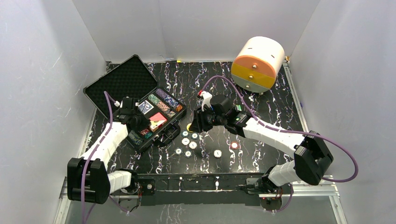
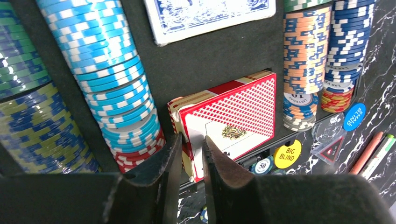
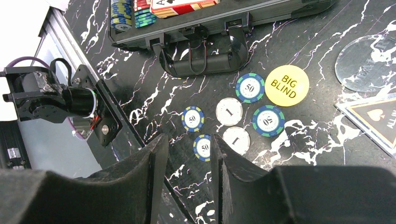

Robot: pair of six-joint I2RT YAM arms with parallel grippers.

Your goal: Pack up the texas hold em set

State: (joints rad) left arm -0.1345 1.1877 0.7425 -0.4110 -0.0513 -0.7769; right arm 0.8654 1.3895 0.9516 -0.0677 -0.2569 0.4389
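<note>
Colour record:

- The worktop (image 1: 280, 107) is black with white marble veining and faint purple threads.
- The case (image 1: 116, 81) is black, and its lid foam is dimpled.
- The red deck (image 2: 233, 116) has a red-and-white diamond lattice, a red border and a gold centre emblem.
- The blue deck (image 2: 205, 14) has blue scrollwork on white.
- Stacked chips:
  - The light-blue stack (image 2: 107, 70) is barred white.
  - The green stack (image 2: 18, 60) is barred white.
  - The navy stack (image 2: 42, 135) is barred yellow-green.
  - The orange stack (image 2: 306, 56) is barred blue.
- The big blind button (image 3: 286, 85) is yellow with black lettering.
- The small blind button (image 2: 354, 116) is blue with white lettering.
- Loose chips:
  - The 50 chip (image 3: 250, 87) is blue with green edge bars and a white centre.
  - The 1 chip (image 3: 229, 111) is white.
- The cylinder (image 1: 258, 63) has a white body and an orange-and-yellow end face.
- The pens (image 2: 369, 151) are red and green.
</note>
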